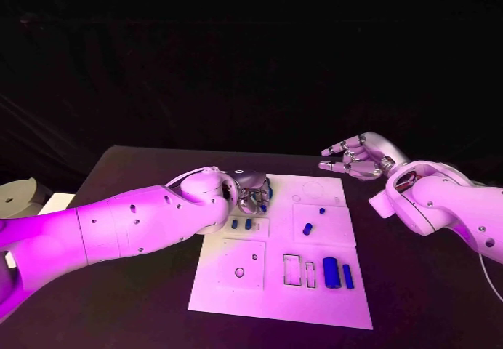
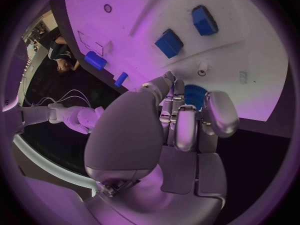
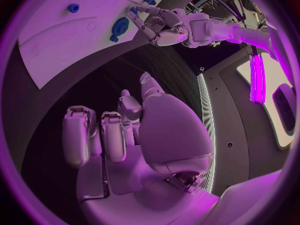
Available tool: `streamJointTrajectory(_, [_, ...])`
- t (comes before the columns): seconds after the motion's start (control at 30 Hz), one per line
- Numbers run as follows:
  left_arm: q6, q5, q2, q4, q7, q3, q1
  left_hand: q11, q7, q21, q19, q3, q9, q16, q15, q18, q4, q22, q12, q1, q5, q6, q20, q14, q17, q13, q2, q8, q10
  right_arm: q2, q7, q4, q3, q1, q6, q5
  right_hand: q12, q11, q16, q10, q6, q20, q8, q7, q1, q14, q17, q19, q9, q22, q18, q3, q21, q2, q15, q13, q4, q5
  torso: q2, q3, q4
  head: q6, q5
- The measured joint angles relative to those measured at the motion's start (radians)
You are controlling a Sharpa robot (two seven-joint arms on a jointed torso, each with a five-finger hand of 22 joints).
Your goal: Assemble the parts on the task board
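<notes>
Two hands up: left hand at the board's far-left corner, fingers curled over a blue round part, grip unclear; right hand off-board above the counter, fingers loosely curled, empty.

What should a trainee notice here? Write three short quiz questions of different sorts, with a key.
1. True or false: the right hand holds a blue part.
2. Which hand is over the task board? A) the left hand B) the right hand C) both
3. Fill in: the two long blue parts lie on the board's ___ end, near or far from the robot.

Key: 1 false, it holds nothing and hangs beyond the board's far right corner. 2 A. 3 near.
</notes>
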Motion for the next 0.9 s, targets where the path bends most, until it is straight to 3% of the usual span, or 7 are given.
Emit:
streamJointTrajectory(0.17, [-0.017,0.034,-0.049,0.045,-0.003,0.025,0.008,0.003,0.000,0.000,0.000,0.000,0.000,0.000,0.000,0.000,0.000,0.001,0.000,0.000,0.000,0.000,0.000,0.000,-0.001,0.000,0.000,-0.001,0.003,0.000,0.000,-0.003,0.000,-0.001,0.000,0.000,0.000,0.000,0.000,0.000,0.000,0.000,0.000,0.000,0.000,0.000,0.000,0.000,0.000,0.000,0.000,0.000,0.000,0.000,0.000,0.000,0.000,0.000,-0.001,0.0005,0.0010,0.003,0.005])
streamJointTrajectory(0.3, [-0.024,0.060,-0.078,0.069,-0.007,0.031,0.013,0.003,0.000,0.000,0.000,0.000,0.000,0.000,0.000,0.000,0.000,0.001,-0.005,0.000,0.000,0.000,0.000,0.000,-0.001,0.000,0.000,-0.001,0.003,0.001,0.000,-0.004,0.000,-0.002,0.000,0.000,0.000,0.000,0.000,0.000,0.000,0.000,0.000,0.000,0.000,0.000,0.000,0.000,0.000,0.000,0.000,0.000,0.000,0.000,0.000,0.000,0.000,0.000,-0.001,0.0006,0.0012,0.006,0.009])
streamJointTrajectory(0.57, [-0.023,0.123,-0.122,0.084,-0.024,0.033,0.016,0.002,0.003,0.000,0.000,0.000,-0.002,0.000,0.000,0.000,0.000,0.001,-0.010,-0.009,0.000,0.003,0.000,0.000,-0.003,0.000,-0.002,-0.006,0.009,0.001,0.000,-0.006,0.000,-0.006,0.000,0.000,0.000,0.000,0.000,0.000,0.000,0.000,0.000,0.000,0.000,0.000,0.000,0.000,0.000,0.000,0.000,0.000,0.000,0.000,0.000,0.000,0.000,0.000,0.000,0.0006,0.0012,0.009,0.011])
streamJointTrajectory(0.9, [-0.009,0.163,-0.131,0.065,-0.042,0.026,0.010,0.001,0.000,0.000,0.000,-0.001,-0.005,0.000,0.000,0.000,0.001,0.001,-0.020,-0.032,0.000,0.007,0.000,0.000,-0.007,0.000,-0.011,-0.010,0.014,0.002,0.000,-0.008,0.000,-0.007,0.000,0.000,0.000,0.000,0.000,0.000,0.000,0.000,0.000,0.000,0.000,0.000,0.001,0.000,0.000,0.000,0.000,0.000,0.000,0.000,0.000,0.000,0.000,0.000,0.001,0.0000,0.0002,0.008,0.016])
